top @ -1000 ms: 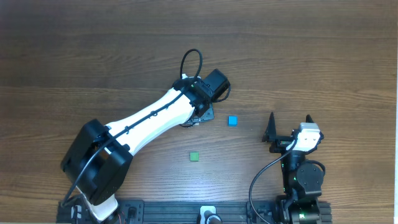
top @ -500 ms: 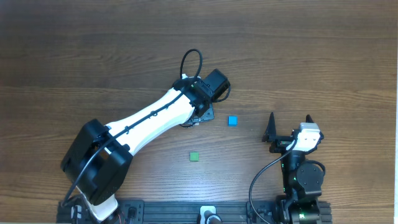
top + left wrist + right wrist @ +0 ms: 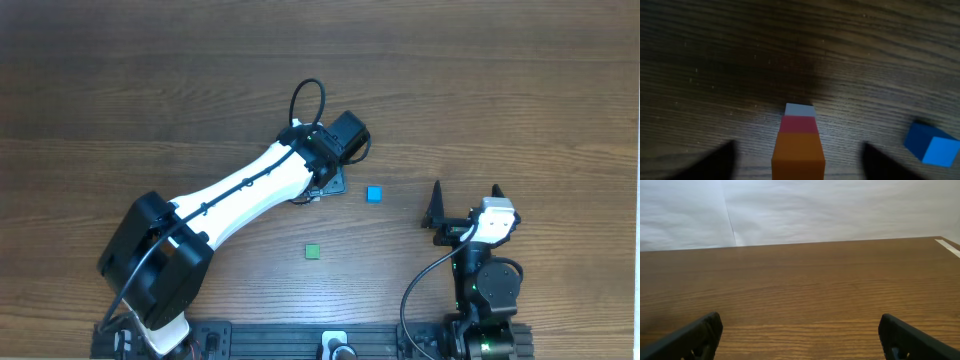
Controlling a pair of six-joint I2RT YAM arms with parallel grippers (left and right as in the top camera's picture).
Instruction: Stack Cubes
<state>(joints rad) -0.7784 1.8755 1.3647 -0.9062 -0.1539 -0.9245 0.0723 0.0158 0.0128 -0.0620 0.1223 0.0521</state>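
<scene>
The left pincer (image 3: 799, 147) hangs low over the wooden table (image 3: 150, 80) with its jaws spread wide, gripping nothing. Its two dark fingers (image 3: 715, 161) stand on either side of a small tower of cubes, with bare wood showing between each finger and the tower, so they do not touch it. The tower sits midway between the fingers. It has an orange cube (image 3: 798, 156) on top, a red cube (image 3: 799, 124) under it and a white cube (image 3: 800, 109) at the bottom on the table, all roughly in line. Whether the edges match exactly cannot be told from this angle. A blue cube (image 3: 932, 144) lies on the table just outside the left pincer, apart from it and from the tower, on the side towards the right arm. In the top view the left arm (image 3: 235, 195) reaches in a slant to the middle of the table, and the blue cube (image 3: 374, 194) lies between the left pincer (image 3: 322, 186) and the right pincer (image 3: 465, 202), nearer the left one. A green cube (image 3: 313, 252) lies alone on the wood, well apart from the left pincer on the side towards the arm bases, and touches nothing. The right pincer (image 3: 800, 332) is held above its own base, away from all the cubes. Its jaws are wide apart and grip nothing, and bare tabletop stretches out in front of it.
</scene>
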